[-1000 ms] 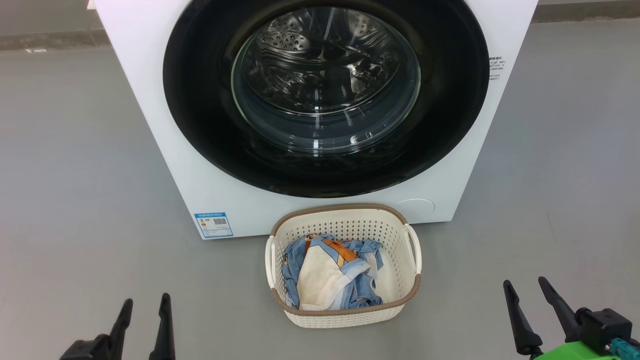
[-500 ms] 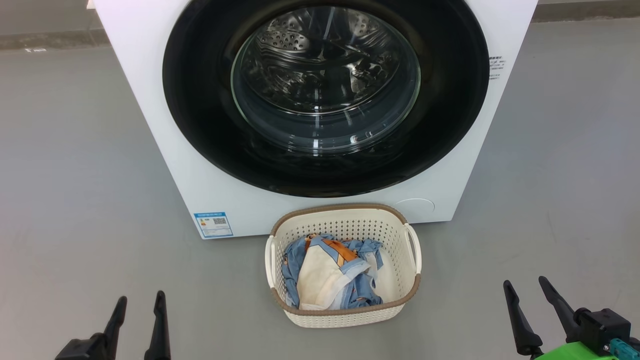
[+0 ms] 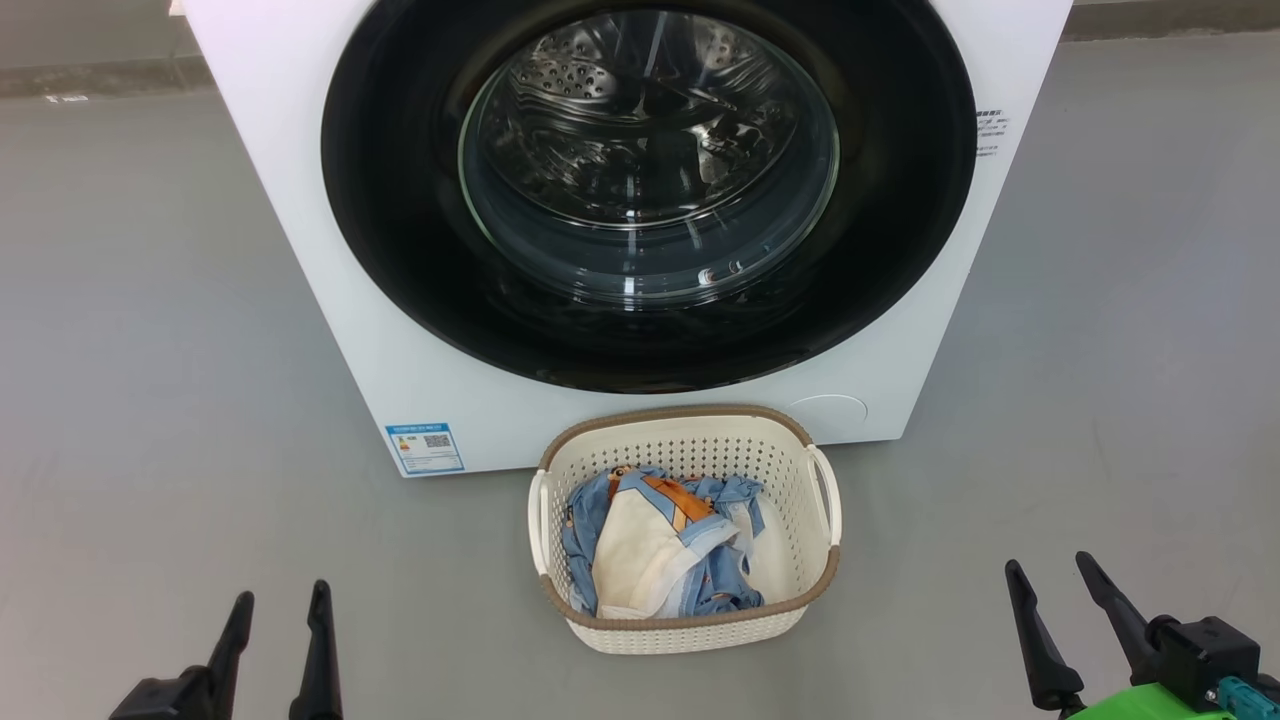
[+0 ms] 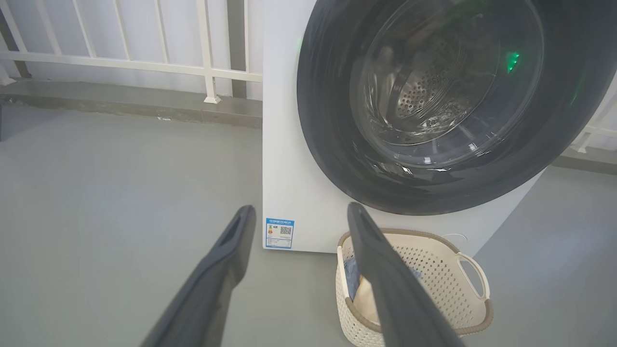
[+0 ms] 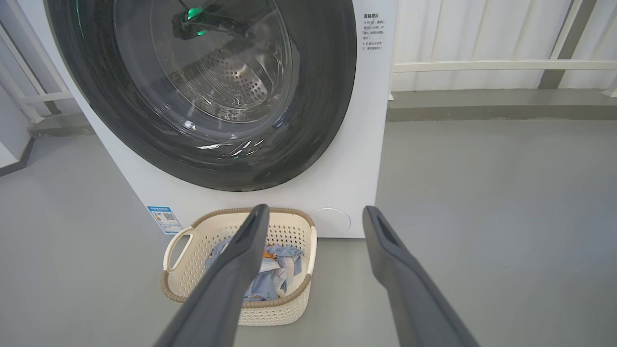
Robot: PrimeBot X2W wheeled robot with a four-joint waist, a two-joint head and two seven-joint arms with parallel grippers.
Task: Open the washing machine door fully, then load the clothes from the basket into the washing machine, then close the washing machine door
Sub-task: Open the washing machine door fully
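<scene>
The white washing machine point(image 3: 300, 200) stands ahead with its round washing machine door point(image 3: 400, 250) slightly ajar; the steel drum shows through the glass point(image 3: 650, 150). On the floor right before it sits the cream basket point(image 3: 800, 590) holding the clothes point(image 3: 650, 545), a blue and cream bundle with orange prints. My left gripper point(image 3: 282, 605) is open at the lower left, well short of the basket. At the lower right my right gripper point(image 3: 1050, 572) also stands open and empty. The door point(image 4: 328, 120) point(image 5: 328, 96), basket point(image 4: 434, 270) point(image 5: 202, 270) and clothes point(image 5: 284, 255) show in both wrist views.
Grey floor point(image 3: 140, 350) spreads to both sides of the machine. A blue label sticker point(image 3: 425, 448) sits on its lower left front. A white railing point(image 4: 120, 62) on a low kerb runs behind the machine, and another stretch of railing point(image 5: 482, 65) lies to its right.
The left gripper has slid slightly left in the head view. The picture has shifted a touch. Door, basket and clothes stay put.
</scene>
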